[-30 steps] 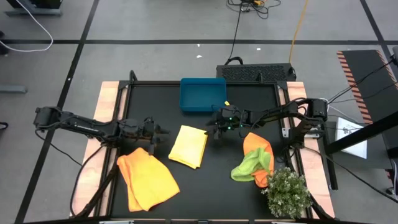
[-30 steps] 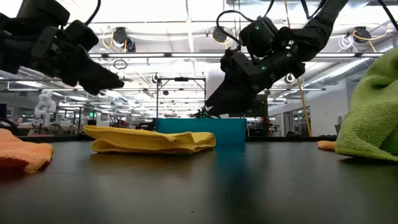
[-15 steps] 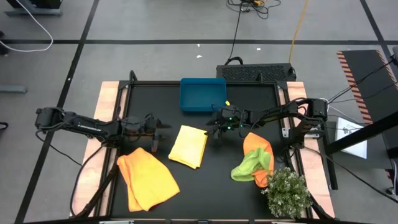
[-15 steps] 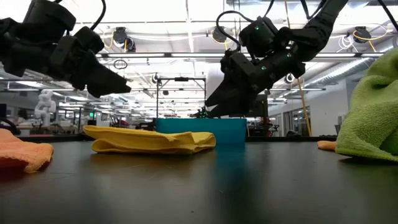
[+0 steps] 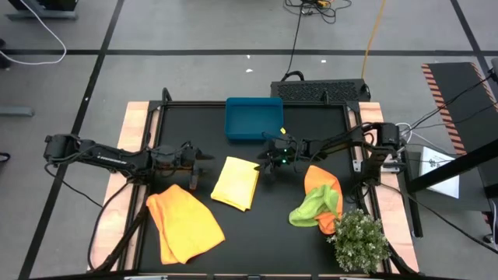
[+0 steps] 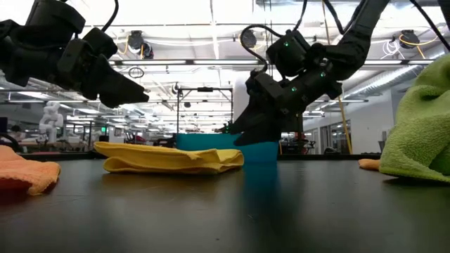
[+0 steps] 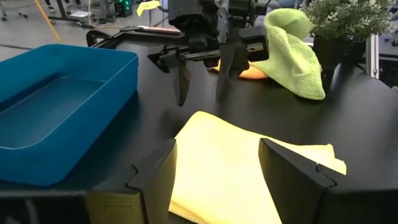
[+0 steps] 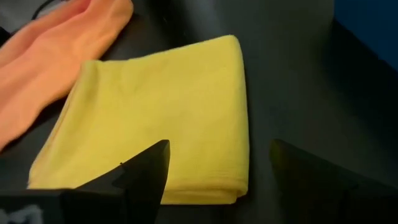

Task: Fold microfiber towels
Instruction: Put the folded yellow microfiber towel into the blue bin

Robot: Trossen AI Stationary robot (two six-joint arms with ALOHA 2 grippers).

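The pale yellow microfiber towel (image 5: 236, 182), already folded into a flat rectangle, lay on the black table (image 5: 257, 233) between the two arms, just in front of the teal rectangular plastic tray (image 5: 254, 118). Over the last second the left gripper (image 5: 192, 164) had been spread wider and drawn nearer the towel's left edge, while the right gripper (image 5: 268, 162) had been lowered toward its right edge. Both were seen wide open and empty. A fresh grasp for a further fold was judged likely.
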